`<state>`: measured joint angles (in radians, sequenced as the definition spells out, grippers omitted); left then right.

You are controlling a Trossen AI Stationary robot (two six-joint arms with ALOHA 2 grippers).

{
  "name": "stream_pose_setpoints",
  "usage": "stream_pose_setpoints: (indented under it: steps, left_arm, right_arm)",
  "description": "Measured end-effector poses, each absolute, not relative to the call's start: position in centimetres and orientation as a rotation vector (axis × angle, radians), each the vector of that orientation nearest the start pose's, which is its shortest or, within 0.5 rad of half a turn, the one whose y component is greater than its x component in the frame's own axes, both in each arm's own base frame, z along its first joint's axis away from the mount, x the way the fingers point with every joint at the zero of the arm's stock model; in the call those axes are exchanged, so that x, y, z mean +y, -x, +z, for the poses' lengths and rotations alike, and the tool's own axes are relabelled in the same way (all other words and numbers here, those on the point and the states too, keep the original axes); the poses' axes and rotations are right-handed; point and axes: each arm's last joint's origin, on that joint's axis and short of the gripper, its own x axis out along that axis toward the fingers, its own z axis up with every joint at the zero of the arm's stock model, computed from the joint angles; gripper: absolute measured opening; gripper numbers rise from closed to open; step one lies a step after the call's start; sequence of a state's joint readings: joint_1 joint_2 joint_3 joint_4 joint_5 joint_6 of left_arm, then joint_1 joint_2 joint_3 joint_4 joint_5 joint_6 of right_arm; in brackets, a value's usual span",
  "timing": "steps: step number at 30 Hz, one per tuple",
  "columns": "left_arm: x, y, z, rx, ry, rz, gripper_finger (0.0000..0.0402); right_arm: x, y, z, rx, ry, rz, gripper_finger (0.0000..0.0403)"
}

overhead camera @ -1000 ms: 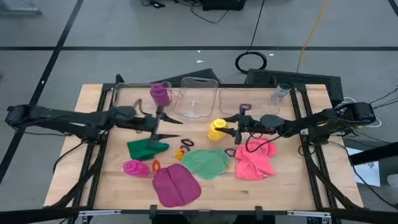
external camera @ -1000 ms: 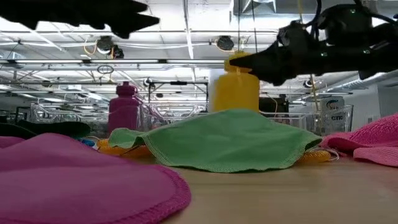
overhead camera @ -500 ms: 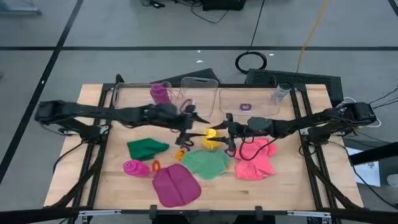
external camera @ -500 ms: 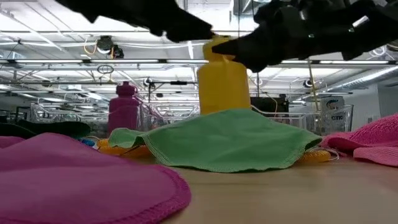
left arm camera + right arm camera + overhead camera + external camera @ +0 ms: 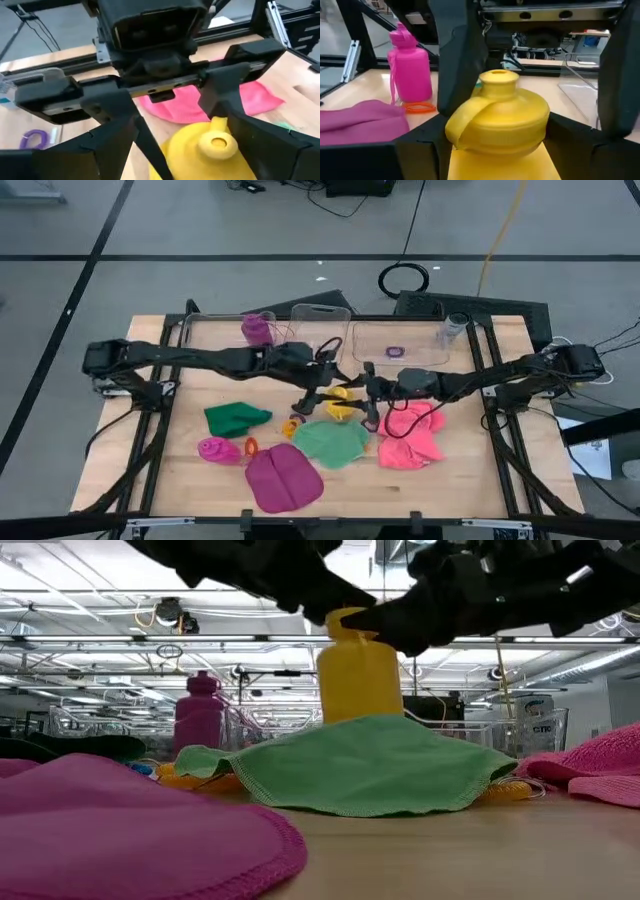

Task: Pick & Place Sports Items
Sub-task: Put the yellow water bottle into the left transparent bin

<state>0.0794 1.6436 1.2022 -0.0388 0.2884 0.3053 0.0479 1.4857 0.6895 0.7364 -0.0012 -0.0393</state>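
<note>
High view: yellow bottle [image 5: 341,399] sits mid-table, just behind the light green cloth [image 5: 332,442] and beside the pink cloth [image 5: 410,435]. Right gripper [image 5: 366,398] is clamped on the bottle from its right; left gripper [image 5: 318,393] comes in from the other side, jaws spread. A second ago the left gripper was back over the dark green cloth [image 5: 236,418]; it has since crossed to the bottle. The bottle has shifted slightly toward the table's front.

Low view: yellow bottle [image 5: 358,675] stands upright, long axis vertical, cap and spout on top, its base hidden behind the light green cloth [image 5: 360,775]. Both dark grippers meet at its cap. It moved left in this view compared with a second ago.

Left wrist view: looking down on the bottle's domed yellow cap and spout [image 5: 217,142], between wide-apart fingers; right gripper directly opposite.

Right wrist view: yellow cap with strap loop [image 5: 497,116] held between the fingers; magenta bottle [image 5: 410,68] upright behind it.
</note>
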Motion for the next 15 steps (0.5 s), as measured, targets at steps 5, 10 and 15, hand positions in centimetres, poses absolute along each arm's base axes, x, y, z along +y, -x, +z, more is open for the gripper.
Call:
stream_pose_setpoints:
  steps: [5,10,15]
  left_arm:
    - [2.15,-36.75,27.21,0.467,-0.202,-0.279,0.0268]
    - [2.15,-36.53,26.98,0.504,-0.185,-0.277,0.0262]
    - [2.13,-36.43,26.89,0.522,-0.184,-0.270,0.0202]
  right_arm:
    - [1.46,-30.80,22.79,0.056,0.044,0.049,0.0182]
    - [1.46,-30.81,22.83,0.051,0.045,0.048,0.0182]
    - [1.41,-30.81,22.84,0.048,0.045,0.041,0.0182]
